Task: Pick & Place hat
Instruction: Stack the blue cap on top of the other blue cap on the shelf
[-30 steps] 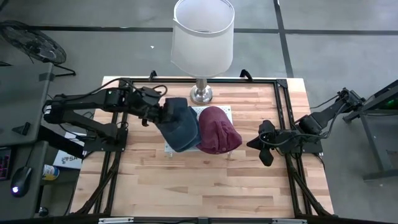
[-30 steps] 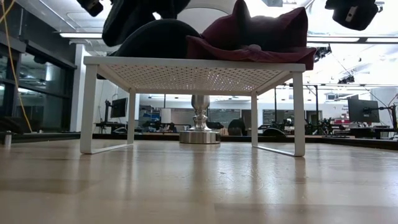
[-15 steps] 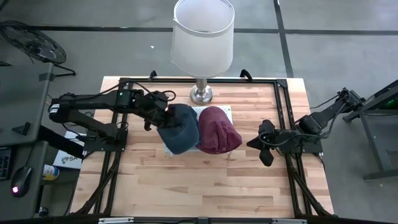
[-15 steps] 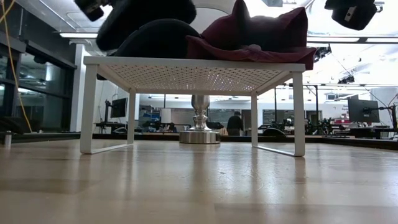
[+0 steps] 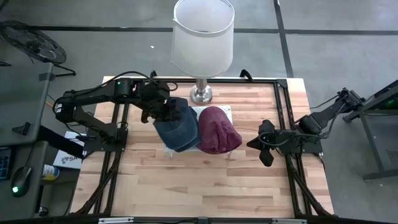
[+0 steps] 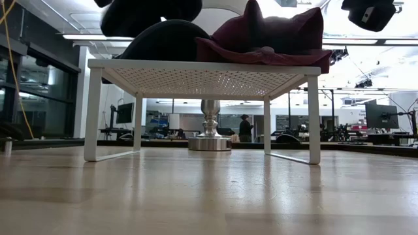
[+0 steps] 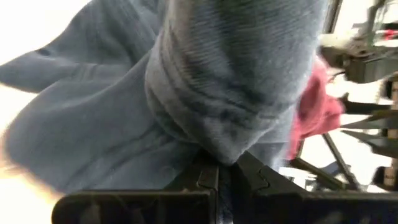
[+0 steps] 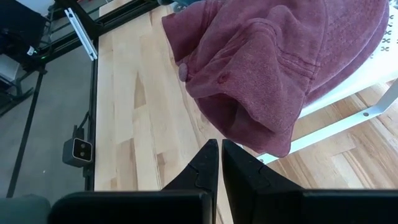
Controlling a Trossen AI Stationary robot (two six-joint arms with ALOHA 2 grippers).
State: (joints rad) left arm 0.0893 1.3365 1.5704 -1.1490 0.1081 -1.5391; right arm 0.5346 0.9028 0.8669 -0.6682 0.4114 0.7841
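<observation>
Pale wooden planks make up the table top (image 5: 205,186), with a tall lamp with a white drum shade (image 5: 203,37) standing at its far edge and a small white perforated metal rack (image 6: 202,78) in the middle. On that rack lie two caps: a soft maroon cloth cap (image 5: 217,129) on the right half and a blue-grey cloth cap (image 5: 178,126) on the left half.

From the left, the left gripper (image 7: 227,174) has its fingers pinched tight on a fold of the blue-grey cap's fabric at the cap's far left edge, so the cap hangs partly lifted while its body looks to rest on the rack, touching the maroon one. The right gripper (image 8: 219,163) waits closed and empty, to the right of the rack near the maroon cap.

My worry is the thin pinch: the cloth could slip free when raised, or the blue-grey cap could drag its maroon neighbour off the rack.
</observation>
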